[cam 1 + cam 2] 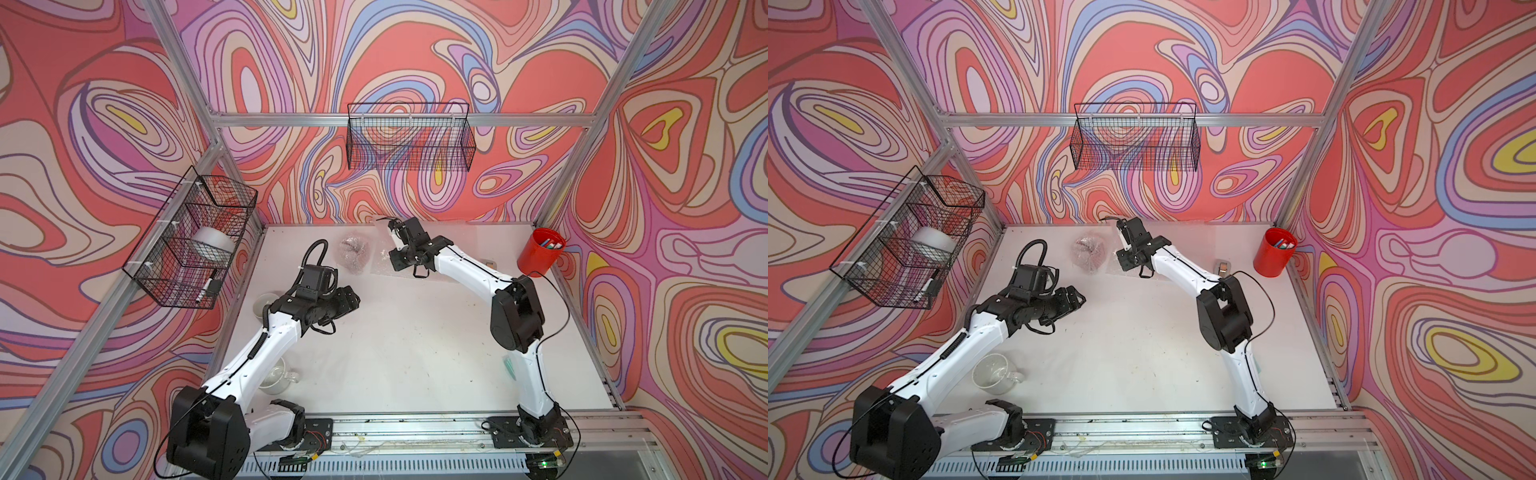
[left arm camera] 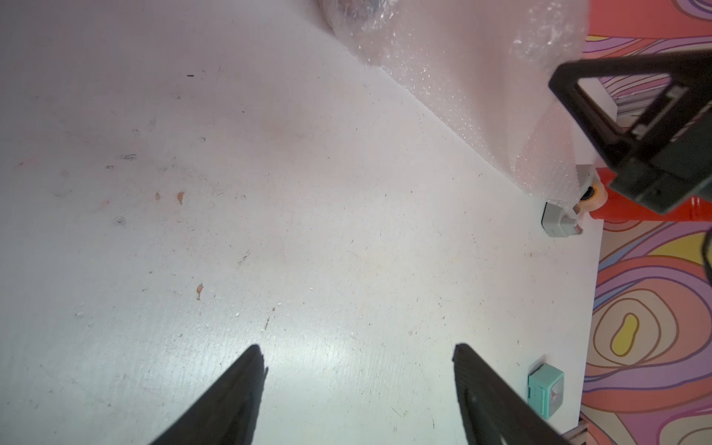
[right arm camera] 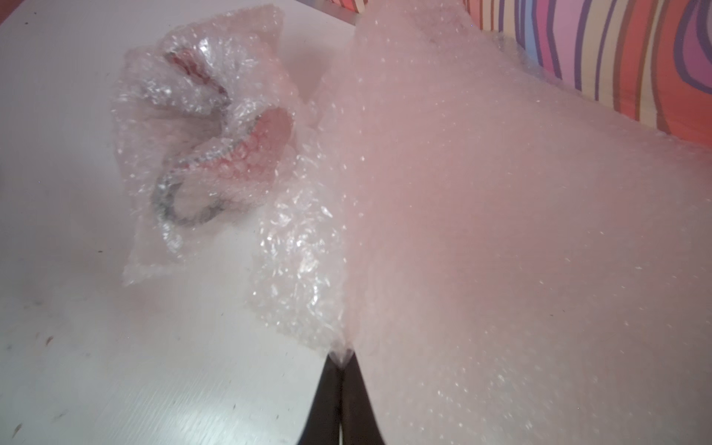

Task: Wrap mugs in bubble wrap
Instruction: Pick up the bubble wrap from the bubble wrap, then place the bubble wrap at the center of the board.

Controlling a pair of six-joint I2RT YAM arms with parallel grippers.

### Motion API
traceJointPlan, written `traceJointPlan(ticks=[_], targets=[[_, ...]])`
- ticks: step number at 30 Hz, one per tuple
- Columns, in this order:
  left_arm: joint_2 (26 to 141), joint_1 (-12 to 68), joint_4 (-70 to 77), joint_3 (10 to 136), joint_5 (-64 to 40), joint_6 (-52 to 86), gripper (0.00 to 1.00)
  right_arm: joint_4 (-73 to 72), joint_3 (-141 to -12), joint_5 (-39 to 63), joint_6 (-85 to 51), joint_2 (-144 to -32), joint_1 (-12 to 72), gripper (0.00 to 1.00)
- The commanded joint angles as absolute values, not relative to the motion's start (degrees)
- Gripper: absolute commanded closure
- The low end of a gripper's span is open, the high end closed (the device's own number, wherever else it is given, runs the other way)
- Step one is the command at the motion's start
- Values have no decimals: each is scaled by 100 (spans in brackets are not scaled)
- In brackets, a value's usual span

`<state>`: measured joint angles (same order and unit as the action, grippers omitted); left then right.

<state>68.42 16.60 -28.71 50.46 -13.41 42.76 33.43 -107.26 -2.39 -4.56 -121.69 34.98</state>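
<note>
Your right gripper (image 3: 341, 358) was closed on the bubble wrap (image 3: 501, 231), probably to drag it nearer; your left gripper (image 2: 357, 348) hung open, empty.

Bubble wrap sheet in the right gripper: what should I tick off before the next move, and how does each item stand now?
1. Grip: right gripper shut on the edge of the bubble wrap sheet: ok.
2. Free arm: left gripper open and empty: ok.
3. Done work: red mug bundled in its own wrap: ok.
4. Clearance: held sheet apart from that bundle: cannot tell.
5. Next candidate: glass mug upright, unwrapped, beside the left arm: ok.
6. Other candidate: white mug upright: cannot tell, the left arm hides most of it.
</note>
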Motion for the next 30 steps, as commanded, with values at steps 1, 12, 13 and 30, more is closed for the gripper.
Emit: traceJointPlan(ticks=[1, 12, 13, 30], targets=[[6503, 1521, -3286, 4951, -972, 4590, 19, 3522, -10055, -261, -774, -11548, 3900, 100], [5751, 1090, -4090, 5081, -570, 4260, 20, 2423, -7536, 1912, -2968, -10001, 5565, 100], [5776, 1090, -4060, 5088, -621, 4214, 20, 2080, -7351, 2098, -3083, -9892, 5583, 89], [7677, 2491, -2039, 5010, -1283, 4429, 42, 2832, -6570, 374, -2020, -9285, 3331, 66]])
